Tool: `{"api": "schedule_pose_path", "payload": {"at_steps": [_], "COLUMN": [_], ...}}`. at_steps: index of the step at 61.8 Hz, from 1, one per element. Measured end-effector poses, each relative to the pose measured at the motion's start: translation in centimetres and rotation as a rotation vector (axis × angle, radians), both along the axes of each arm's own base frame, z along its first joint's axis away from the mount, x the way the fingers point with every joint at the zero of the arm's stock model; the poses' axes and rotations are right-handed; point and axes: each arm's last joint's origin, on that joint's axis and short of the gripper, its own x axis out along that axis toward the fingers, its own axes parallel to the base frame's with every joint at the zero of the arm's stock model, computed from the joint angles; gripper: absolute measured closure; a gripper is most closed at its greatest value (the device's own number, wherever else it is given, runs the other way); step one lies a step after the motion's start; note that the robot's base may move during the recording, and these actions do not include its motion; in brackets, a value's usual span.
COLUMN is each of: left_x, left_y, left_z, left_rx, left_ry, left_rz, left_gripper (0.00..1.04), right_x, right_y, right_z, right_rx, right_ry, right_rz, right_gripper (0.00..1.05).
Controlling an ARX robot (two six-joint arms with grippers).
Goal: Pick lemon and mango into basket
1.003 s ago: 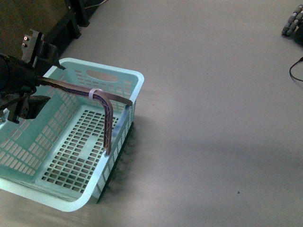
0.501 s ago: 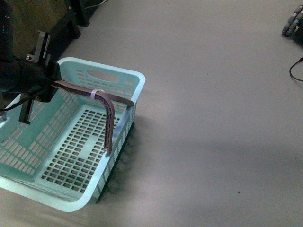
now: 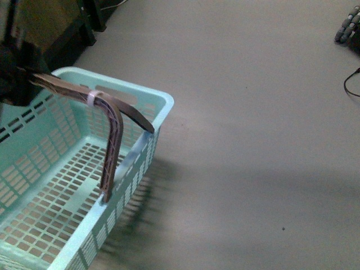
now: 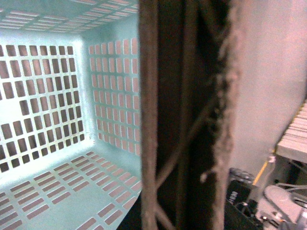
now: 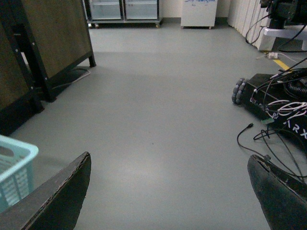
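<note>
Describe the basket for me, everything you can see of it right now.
The basket is pale teal plastic, rectangular, with slotted walls and floor. No fruit shows inside. Its brownish-mauve handle, bent sharply and bound by a white tie, runs up into the left hand, which seems to grip it. The basket looks tilted, shadow on the grey floor beside it.

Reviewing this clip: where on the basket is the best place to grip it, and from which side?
The arched handle, at its top span beside the white tie, coming from above: the strap stands clear of the rim there, looks thin enough to pinch, and it bridges the basket wall to wall.
</note>
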Motion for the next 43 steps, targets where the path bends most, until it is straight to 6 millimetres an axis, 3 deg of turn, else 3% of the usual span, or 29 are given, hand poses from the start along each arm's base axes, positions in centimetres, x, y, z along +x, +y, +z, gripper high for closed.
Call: {"api": "schedule_pose_path", "payload": {"at_steps": [8,14,17,33,43], "left_x": [-2.5,-6.3,-7.8,-12.8,-13.5], "left_y": [0.7,1.2,1.2,1.2,1.3], "left_z": [5.1,10.4,12.1,15.5,16.3], "left_rx": [-0.038,-0.082,-0.101,-0.151,-0.161], "left_ry": [-0.105,-0.22,-0.252,-0.297,-0.329], "left_rz": [0.03,0.05,0.051,0.04,0.044], "left_gripper": [1.0,1.0,1.0,1.0,1.0], "right_x": [0.0,0.0,0.0,0.0,0.0], "right_y": [0.0,0.0,0.0,0.0,0.0], "right_z": [0.0,0.0,0.0,0.0,0.0], "right_rx": [0.0,0.0,0.0,0.0,0.0], "right_ry": [0.0,0.0,0.0,0.0,0.0], "right_rz": [0.0,0.0,0.0,0.0,0.0], "right_gripper": [0.09,0.09,0.09,0.09,0.09]}}
